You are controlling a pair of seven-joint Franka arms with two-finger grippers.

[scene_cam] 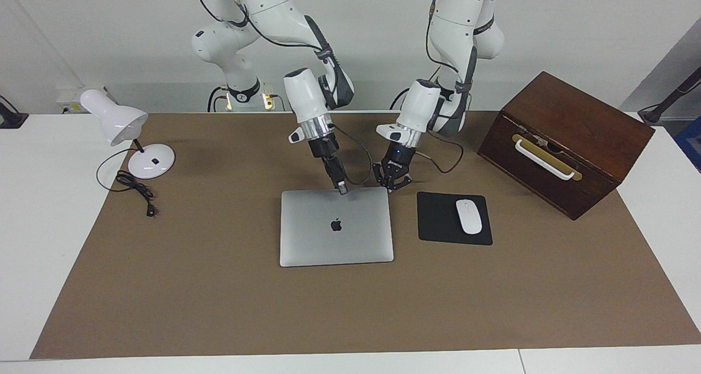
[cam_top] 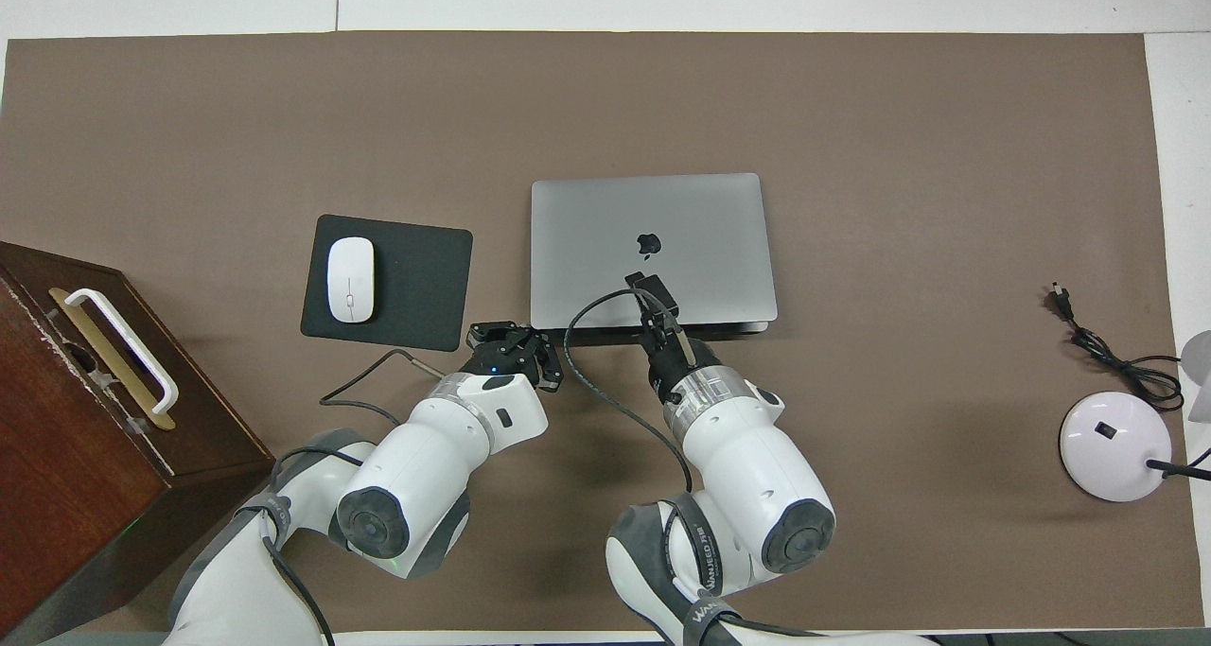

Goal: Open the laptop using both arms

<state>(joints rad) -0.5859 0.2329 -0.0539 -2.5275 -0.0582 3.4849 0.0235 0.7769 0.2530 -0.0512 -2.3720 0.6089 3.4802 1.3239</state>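
Observation:
The silver-grey laptop (scene_cam: pixel 337 234) (cam_top: pixel 605 239) lies slightly open on the brown mat, its dark logo facing up. My right gripper (scene_cam: pixel 342 188) (cam_top: pixel 649 286) is open and slants down over the lid's edge nearest the robots, near the middle of that edge. My left gripper (scene_cam: pixel 390 186) (cam_top: pixel 503 332) is shut, its links splayed. It sits low by the laptop's corner nearest the robots, toward the left arm's end of the table. I cannot tell whether it touches the laptop.
A black mouse pad (scene_cam: pixel 438 220) (cam_top: pixel 416 277) with a white mouse (scene_cam: pixel 469 216) (cam_top: pixel 350 279) lies beside the laptop. A dark wooden box (scene_cam: pixel 564 138) (cam_top: pixel 66 410) stands at the left arm's end. A white desk lamp (scene_cam: pixel 150 160) (cam_top: pixel 1112 443) and its cord (scene_cam: pixel 137 190) are at the right arm's end.

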